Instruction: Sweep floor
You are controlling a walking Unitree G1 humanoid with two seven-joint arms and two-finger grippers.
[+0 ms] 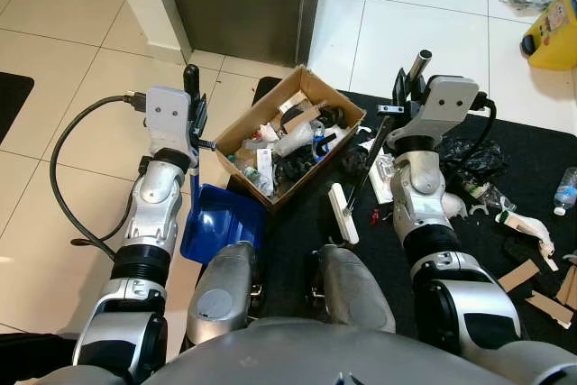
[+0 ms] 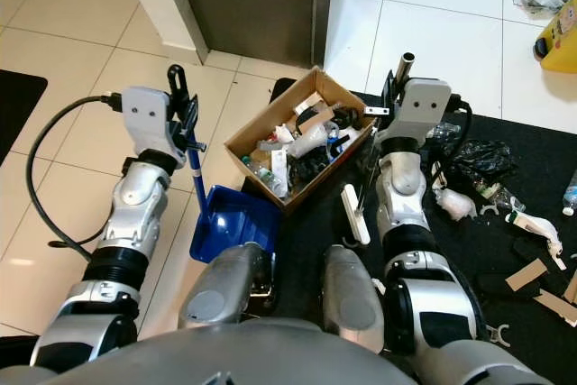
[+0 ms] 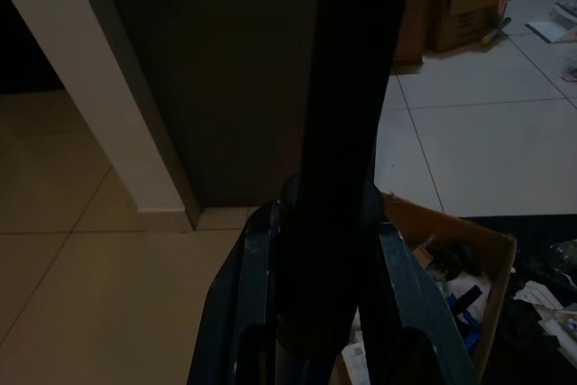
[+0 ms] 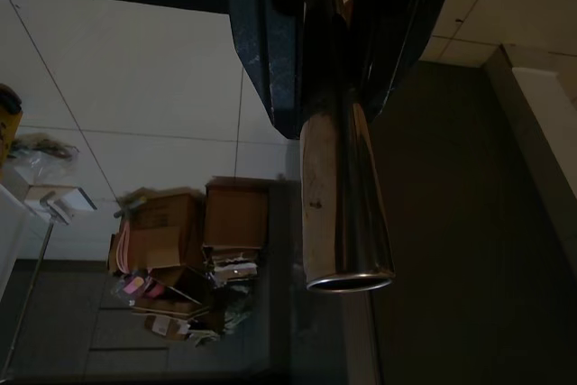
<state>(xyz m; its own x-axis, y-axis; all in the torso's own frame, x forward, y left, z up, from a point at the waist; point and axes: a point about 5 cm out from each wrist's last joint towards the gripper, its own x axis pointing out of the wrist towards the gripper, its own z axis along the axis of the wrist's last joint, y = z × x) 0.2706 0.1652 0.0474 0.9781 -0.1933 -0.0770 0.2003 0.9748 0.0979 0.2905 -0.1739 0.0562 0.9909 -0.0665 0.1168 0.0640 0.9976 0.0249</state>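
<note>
Two tools are in hand beside the cardboard box (image 1: 290,144): the left gripper (image 1: 192,114) pinches the dustpan (image 1: 219,223) handle, its blue pan on the floor just left of the box, while the right gripper (image 1: 403,89) clamps the broom (image 1: 361,182) pole, head just right of it. Best to draw the scattered litter (image 1: 505,214) leftward in short, low strokes, pan edge flat.
</note>
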